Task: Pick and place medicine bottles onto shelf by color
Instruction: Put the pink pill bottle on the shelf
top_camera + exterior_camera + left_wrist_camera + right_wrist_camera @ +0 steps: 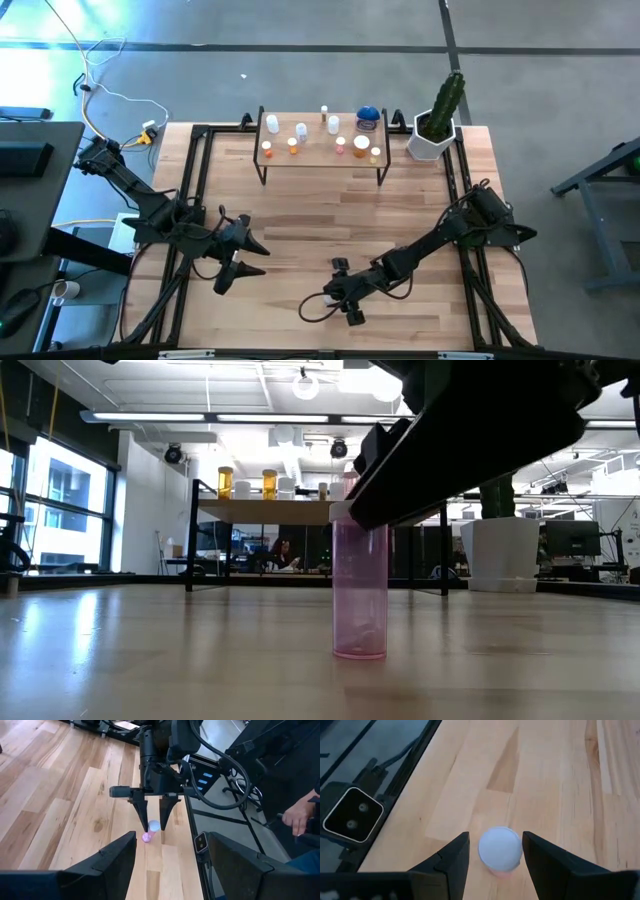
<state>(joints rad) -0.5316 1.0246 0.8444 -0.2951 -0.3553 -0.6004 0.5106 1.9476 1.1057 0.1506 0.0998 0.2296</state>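
A pink translucent medicine bottle with a white cap stands upright on its base on the wooden table, near the front edge. My right gripper is open. Its two fingers stand on either side of the cap, with a small gap on each side, as the left wrist view also shows. My left gripper hangs open above the table's left part and touches nothing. The shelf stands at the far edge. On it stand several small white, orange and pinkish bottles and a blue jar.
A white pot with a green plant stands right of the shelf. Black frame rails run along the table's left and right sides. A small camera box sits at the near edge. A person's hand shows beyond the table.
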